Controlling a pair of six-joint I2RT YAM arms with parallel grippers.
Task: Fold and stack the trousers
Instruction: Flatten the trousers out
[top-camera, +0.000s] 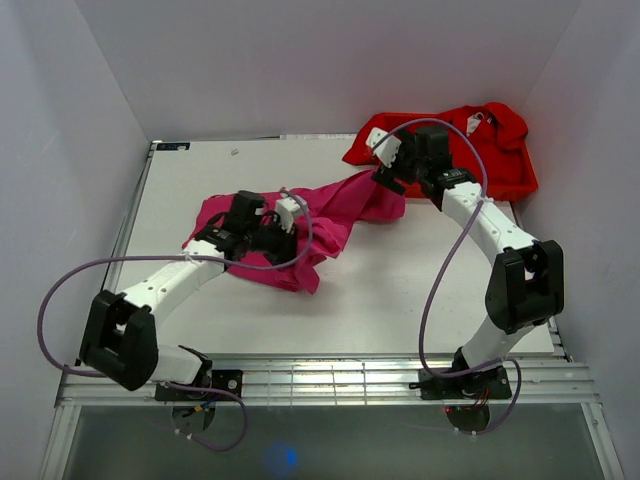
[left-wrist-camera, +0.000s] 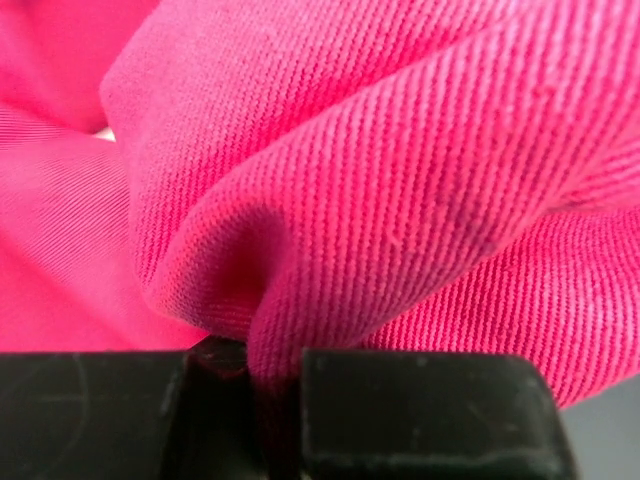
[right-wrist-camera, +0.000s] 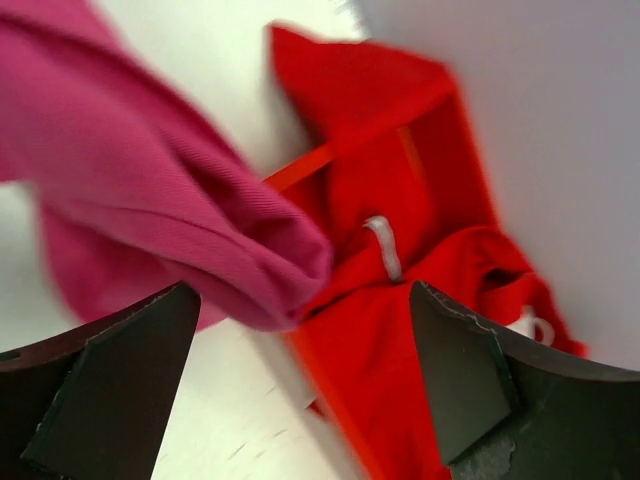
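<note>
The magenta-pink trousers (top-camera: 335, 212) lie crumpled across the middle of the white table, one end reaching toward the back right. My left gripper (top-camera: 282, 232) is shut on a fold of the trousers (left-wrist-camera: 330, 200); the cloth fills the left wrist view and runs down between the black fingers (left-wrist-camera: 420, 410). My right gripper (top-camera: 388, 178) is open and empty, hovering at the trousers' far end (right-wrist-camera: 170, 210), next to the red pile. Its fingers (right-wrist-camera: 460, 370) stand wide apart.
A red plastic tray (top-camera: 520, 185) with bright red garments (top-camera: 480, 135) heaped on it sits at the back right corner; it also shows in the right wrist view (right-wrist-camera: 400, 210). Grey walls close in on three sides. Bare white table (top-camera: 400, 290) lies in front.
</note>
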